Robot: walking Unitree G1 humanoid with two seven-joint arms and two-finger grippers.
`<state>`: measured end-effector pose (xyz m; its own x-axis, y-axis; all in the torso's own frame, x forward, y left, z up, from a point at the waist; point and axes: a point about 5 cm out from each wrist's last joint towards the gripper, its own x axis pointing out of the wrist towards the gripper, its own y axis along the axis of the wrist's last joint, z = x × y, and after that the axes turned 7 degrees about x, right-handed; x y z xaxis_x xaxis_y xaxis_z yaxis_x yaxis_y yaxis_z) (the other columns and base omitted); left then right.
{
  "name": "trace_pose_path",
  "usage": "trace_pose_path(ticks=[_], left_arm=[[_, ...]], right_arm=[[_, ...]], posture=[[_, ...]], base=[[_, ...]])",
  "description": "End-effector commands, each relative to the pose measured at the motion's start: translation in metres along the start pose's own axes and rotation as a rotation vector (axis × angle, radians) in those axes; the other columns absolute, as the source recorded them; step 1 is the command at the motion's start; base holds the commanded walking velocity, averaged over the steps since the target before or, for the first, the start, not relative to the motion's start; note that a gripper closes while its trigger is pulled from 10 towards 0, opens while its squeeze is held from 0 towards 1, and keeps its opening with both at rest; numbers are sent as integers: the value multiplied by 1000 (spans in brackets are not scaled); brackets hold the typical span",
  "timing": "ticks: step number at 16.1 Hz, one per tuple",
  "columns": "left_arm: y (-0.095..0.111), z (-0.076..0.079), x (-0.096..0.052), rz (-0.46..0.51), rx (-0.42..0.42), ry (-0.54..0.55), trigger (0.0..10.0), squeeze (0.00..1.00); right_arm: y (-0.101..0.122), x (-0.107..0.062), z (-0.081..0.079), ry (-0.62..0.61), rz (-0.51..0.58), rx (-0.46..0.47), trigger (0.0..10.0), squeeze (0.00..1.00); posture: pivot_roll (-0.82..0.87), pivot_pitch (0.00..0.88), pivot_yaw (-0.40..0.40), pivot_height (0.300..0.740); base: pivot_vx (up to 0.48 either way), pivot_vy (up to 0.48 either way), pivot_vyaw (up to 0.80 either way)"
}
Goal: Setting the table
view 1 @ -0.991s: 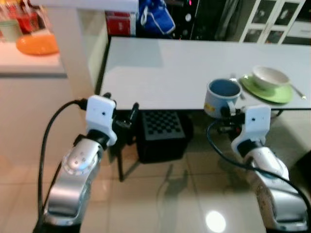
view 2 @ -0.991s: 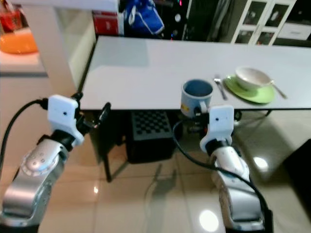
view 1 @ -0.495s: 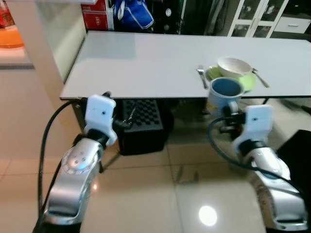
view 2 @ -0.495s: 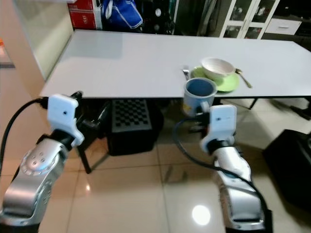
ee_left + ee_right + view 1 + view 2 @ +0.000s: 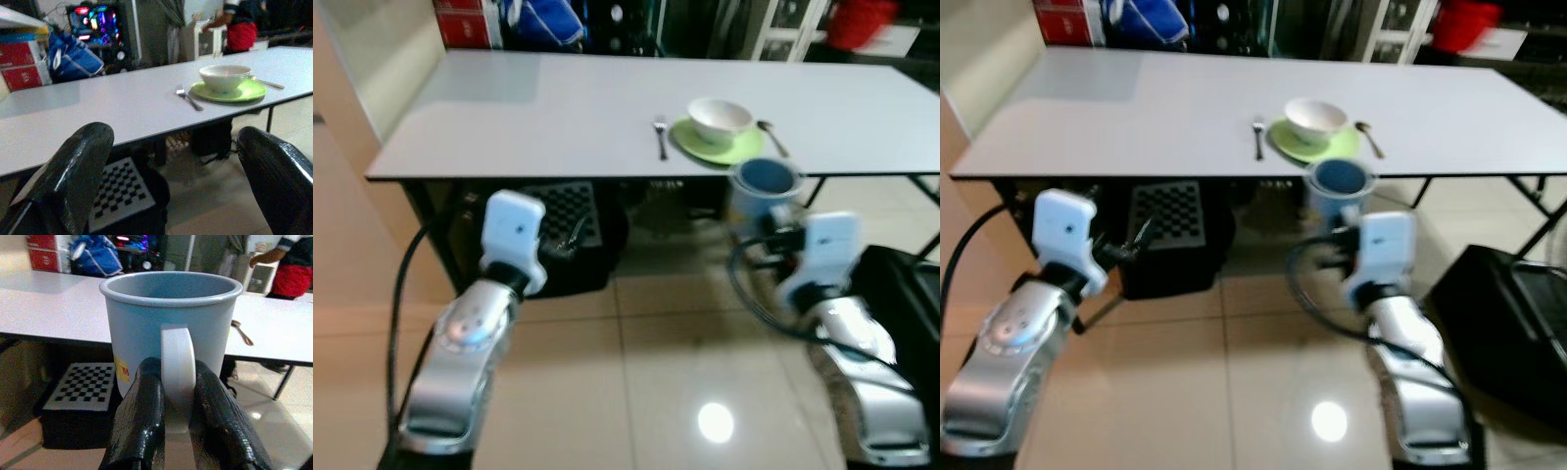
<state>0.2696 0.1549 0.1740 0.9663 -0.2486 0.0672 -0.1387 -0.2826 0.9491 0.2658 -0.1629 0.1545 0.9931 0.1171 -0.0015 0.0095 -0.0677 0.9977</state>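
Observation:
My right gripper [image 5: 177, 396] is shut on the handle of a light blue mug [image 5: 762, 186], held upright in front of the white table's [image 5: 558, 108] near edge. On the table sit a green plate [image 5: 715, 144] with a white bowl [image 5: 719, 117] on it. A fork [image 5: 660, 136] lies to the plate's left and a spoon [image 5: 771, 136] to its right. My left gripper [image 5: 171, 186] is open and holds nothing, low before the table's left part.
A black checkered box [image 5: 563, 235] stands under the table. A dark case [image 5: 1503, 323] lies on the tiled floor at the right. A person in red [image 5: 239, 24] stands beyond the table. A blue bag [image 5: 543, 15] and red box [image 5: 465, 20] are at the back.
The whole picture has shifted: the camera moved rightward along the table, so the plate setting now lies nearer the middle. The mug stays held in my right gripper.

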Motion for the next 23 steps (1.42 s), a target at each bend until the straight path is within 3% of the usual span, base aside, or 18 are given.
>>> trace_pose_path(ticks=[1, 10, 13, 23], left_arm=[[4, 2, 2, 14, -3, -8, 10000, 0], [4, 1, 2, 16, 1, -4, 10000, 0], [2, 0, 4, -15, -51, 44, 10000, 0], [8, -6, 10, 35, -20, 66, 10000, 0]], right_arm=[[6, 0, 7, -27, 24, -19, 10000, 0], [5, -1, 6, -35, 28, -12, 10000, 0], [7, -1, 8, -65, 38, -4, 10000, 0], [13, 3, 9, -111, 73, 9, 10000, 0]], posture=[[75, 0, -26, 740], [80, 0, -21, 740], [80, 0, -17, 740], [80, 0, -9, 740]], base=[[0, -431, 0], [0, -418, 0], [0, 0, 0], [85, 0, 0]])
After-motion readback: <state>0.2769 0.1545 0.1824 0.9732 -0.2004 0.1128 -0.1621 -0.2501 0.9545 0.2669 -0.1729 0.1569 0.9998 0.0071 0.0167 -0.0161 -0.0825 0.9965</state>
